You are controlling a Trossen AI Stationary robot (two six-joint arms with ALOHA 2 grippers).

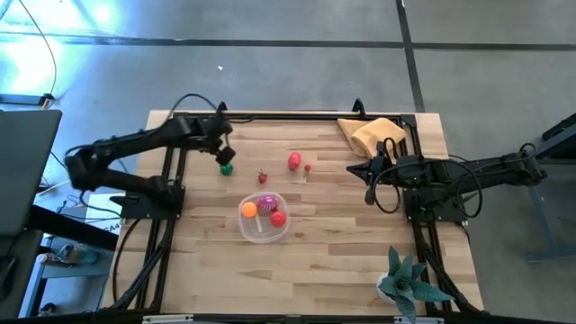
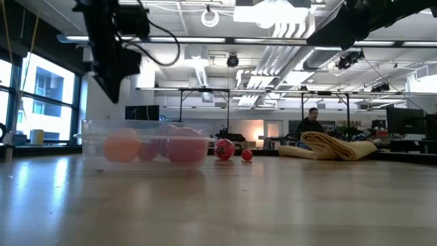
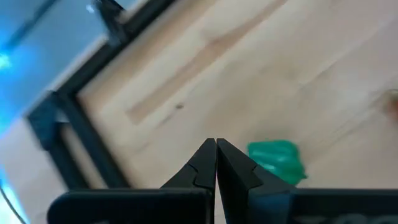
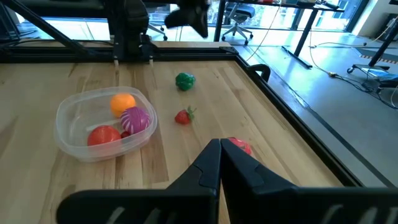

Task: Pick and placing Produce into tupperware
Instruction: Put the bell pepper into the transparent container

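Low view hides much: the tupperware [image 2: 147, 143] wall blurs what lies inside to an orange blob and pinkish-red shapes, and the green piece does not show there at all. From above, the clear round tupperware [image 1: 262, 219] sits near the middle of the table [image 1: 342, 261], holding an orange ball [image 1: 248, 210], a pink-purple striped piece [image 1: 267, 205] and a red piece [image 1: 278, 218]; a pale stick-like shape in it is hard to name.

Loose produce lies beyond it: a green piece [image 1: 227, 168] just below the left gripper [image 1: 222, 155], a small strawberry [image 1: 263, 177], a larger red fruit [image 1: 294, 161] and a tiny red one [image 1: 308, 167]. In the right wrist view the larger red fruit [image 4: 240, 145] is half hidden behind that arm's fingers.

Left gripper [image 3: 216, 149] hangs above the wood beside the green piece [image 3: 277, 160], fingertips pressed together and holding nothing (the green piece is blurred there). Right gripper [image 1: 368, 171] waits at the right side near the tan cloth [image 1: 376, 134], its fingers likewise closed and empty.
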